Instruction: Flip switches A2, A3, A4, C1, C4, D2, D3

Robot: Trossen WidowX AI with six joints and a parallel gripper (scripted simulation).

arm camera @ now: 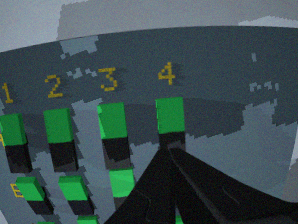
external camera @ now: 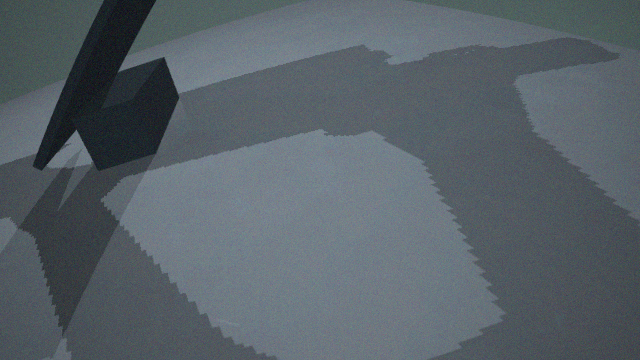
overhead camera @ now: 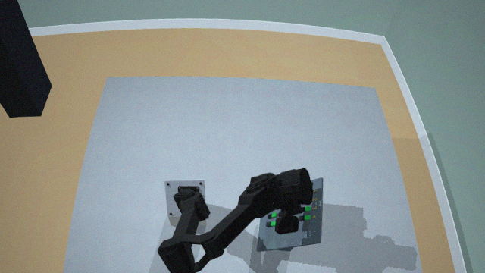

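Note:
The grey switch panel (overhead camera: 315,236) (arm camera: 220,63) lies on the mat at the front right, with yellow column numbers 1 to 4 printed along its far edge. In the wrist view, the row A switches show green far halves and black near halves: A2 (arm camera: 59,124), A3 (arm camera: 112,119) and A4 (arm camera: 169,115) (overhead camera: 308,218). My gripper (arm camera: 168,159) (overhead camera: 300,219) is shut and empty. Its tip sits at the black near end of A4; I cannot tell whether it touches. The fingers hide the right part of rows B, C and D. I cannot tell which switch ends are raised.
The arm's base plate (overhead camera: 170,189) stands left of the panel. A tall dark post (overhead camera: 19,68) stands at the far left on the tan table. The exterior view shows only the mat with shadows, a dark block (external camera: 125,115) and a slanted bar (external camera: 90,65).

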